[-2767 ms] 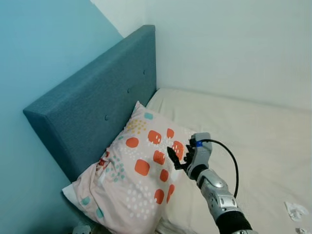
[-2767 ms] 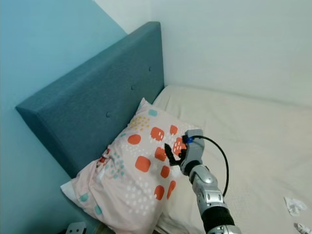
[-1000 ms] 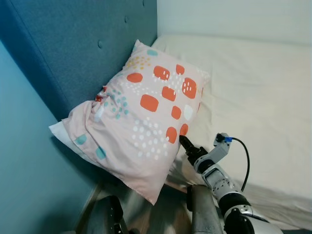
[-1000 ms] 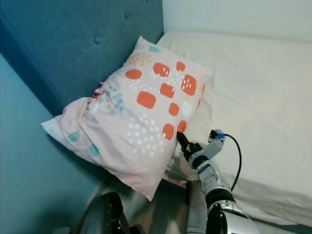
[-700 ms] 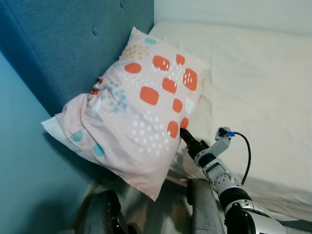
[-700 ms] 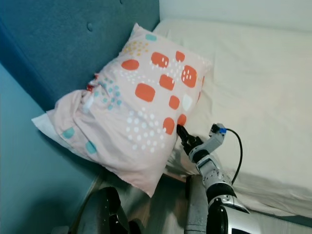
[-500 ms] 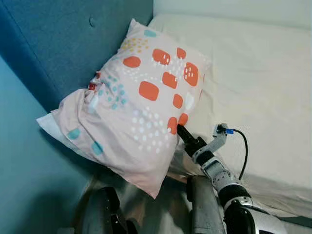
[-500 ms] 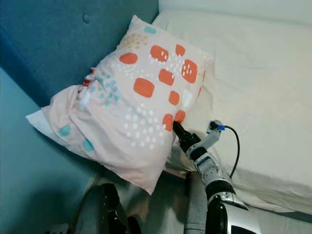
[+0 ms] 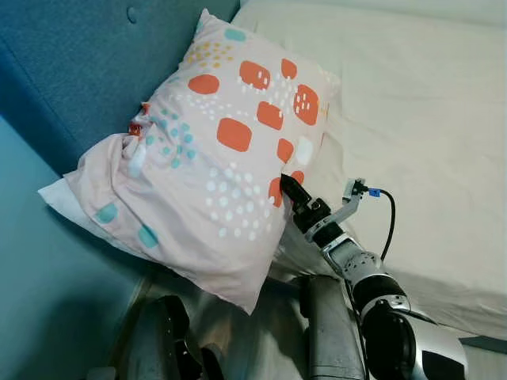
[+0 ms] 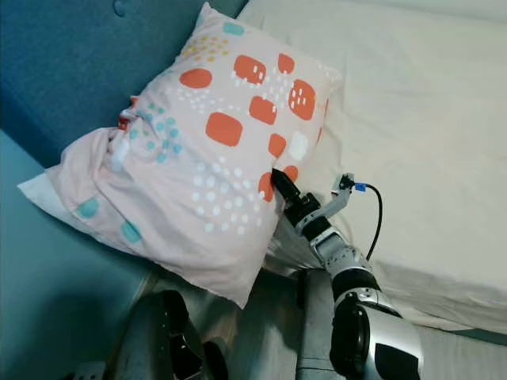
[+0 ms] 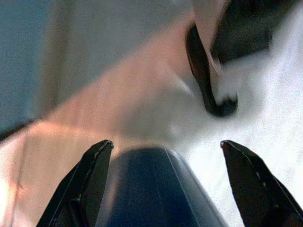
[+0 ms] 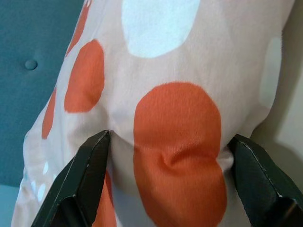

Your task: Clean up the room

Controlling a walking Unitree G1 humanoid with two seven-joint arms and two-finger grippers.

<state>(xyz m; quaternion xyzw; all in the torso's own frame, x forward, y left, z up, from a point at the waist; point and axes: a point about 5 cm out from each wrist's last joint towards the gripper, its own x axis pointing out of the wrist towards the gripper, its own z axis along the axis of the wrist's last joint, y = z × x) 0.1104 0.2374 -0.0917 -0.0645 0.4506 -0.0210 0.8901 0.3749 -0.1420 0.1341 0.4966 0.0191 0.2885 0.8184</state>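
Pink cloth with orange, teal and white spots covers one pillow (image 9: 214,158), which is propped against one blue headboard (image 9: 87,71) at the head of one bed (image 9: 420,134). The pillow's lower corner overhangs the bed edge. One right tool (image 9: 290,190) is seen at the pillow's lower right edge, its black fingers (image 12: 78,182) spread apart and pressed into the fabric on either side of an orange spot; the pillow's edge is pinched between them. The left tool (image 11: 161,161) is seen in its blurred wrist view, spread wide over a pale floor. The pillow lies directly against the right tool's tips, up and to its left.
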